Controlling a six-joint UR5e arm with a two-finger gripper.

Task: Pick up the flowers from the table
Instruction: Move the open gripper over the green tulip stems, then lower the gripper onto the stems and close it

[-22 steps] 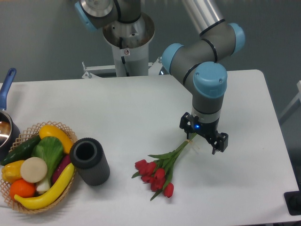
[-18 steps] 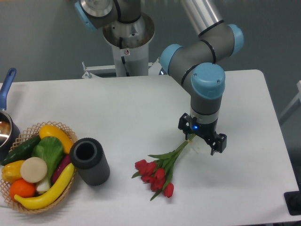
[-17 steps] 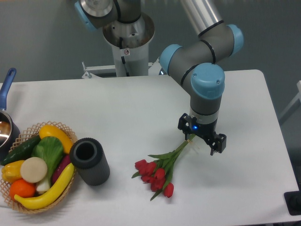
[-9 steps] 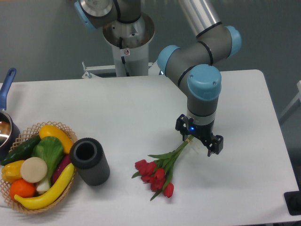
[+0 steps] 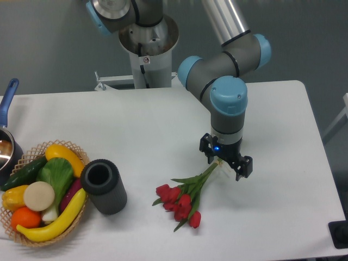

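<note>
One bunch of flowers [image 5: 185,197] lies flat on the white desk [image 5: 147,128], red buds toward the near edge and green stems running up and to the right; the buds overlap, so their number cannot be counted with certainty. One gripper [image 5: 225,161] hangs over the stem ends. Its two dark fingers [image 5: 241,168] stand apart, one on each side of the stem tips, and whether either touches the stems cannot be made out. One dark cylindrical cup [image 5: 104,186] stands upright left of the flowers, mouth facing up. One wicker basket [image 5: 26,235] at the left holds fruit and vegetables, partly cut off by the frame. One pot [image 5: 7,142] with a blue handle is cropped at the left edge.
</note>
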